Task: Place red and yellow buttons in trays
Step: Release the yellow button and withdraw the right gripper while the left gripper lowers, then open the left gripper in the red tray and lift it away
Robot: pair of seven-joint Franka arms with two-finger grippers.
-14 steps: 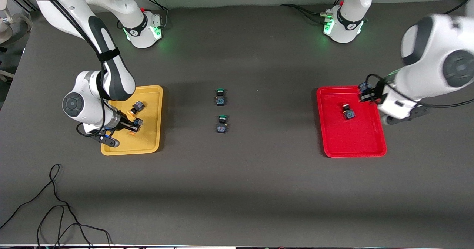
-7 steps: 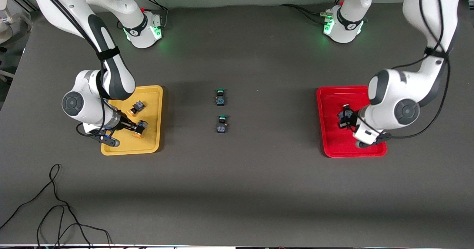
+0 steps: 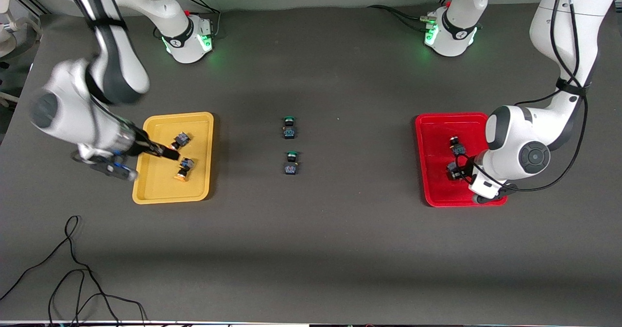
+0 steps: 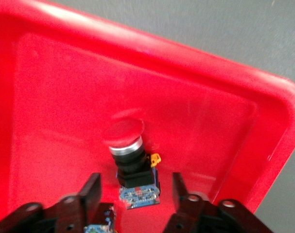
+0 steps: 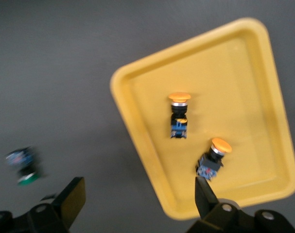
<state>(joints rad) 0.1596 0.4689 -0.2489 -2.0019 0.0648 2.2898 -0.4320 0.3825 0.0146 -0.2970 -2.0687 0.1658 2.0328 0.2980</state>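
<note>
When read in the front view, clock reference: 12 o'clock toward the arm bases, 6 o'clock toward the camera.
Left gripper: low inside the red tray, in the tray's half toward 6 o'clock.
Left fingers: spread apart, clamped on nothing.
Red button one: lying on the red tray floor at 12 o'clock of the left gripper, cap pointing to 12 o'clock, untouched by either finger.
Red button two: on the red tray floor at 6 o'clock of red button one, just beside one left finger; contact cannot be told.
Right gripper: up in the air over the yellow tray.
Right fingers: set wide, holding nothing.
Yellow button one: on the yellow tray floor, on its side.
Yellow button two: on the yellow tray floor at 6 o'clock of yellow button one, apart from it, on its side.
Green buttons: on the bare table between the trays, one at 12 o'clock of its twin, well apart from both trays.
Trays: yellow toward the right arm's end of the table, red toward the left arm's end.
</note>
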